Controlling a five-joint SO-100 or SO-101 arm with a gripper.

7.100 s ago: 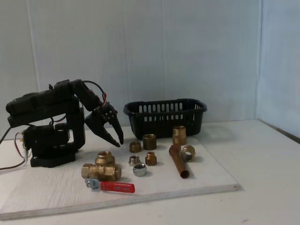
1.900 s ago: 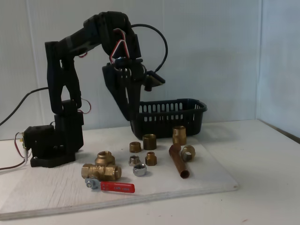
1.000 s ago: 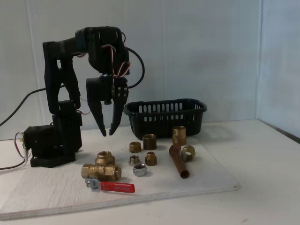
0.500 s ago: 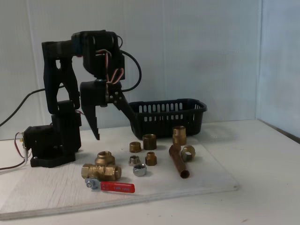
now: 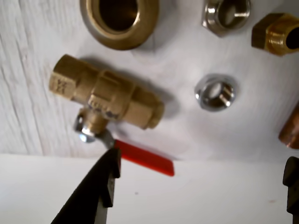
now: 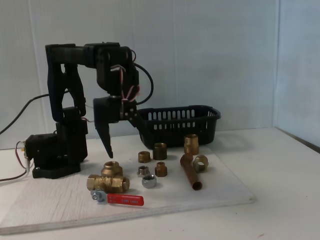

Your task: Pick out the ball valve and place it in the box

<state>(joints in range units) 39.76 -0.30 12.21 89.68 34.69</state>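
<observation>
The valve [image 6: 108,184] is parked near the board's [image 6: 220,192] front edge, red handle [image 5: 144,157] laid toward that edge. Just above it the gripper [image 5: 201,177] is hung with fingers spread wide, nothing held. The basket [image 6: 177,123] is set behind the board's back edge.
</observation>
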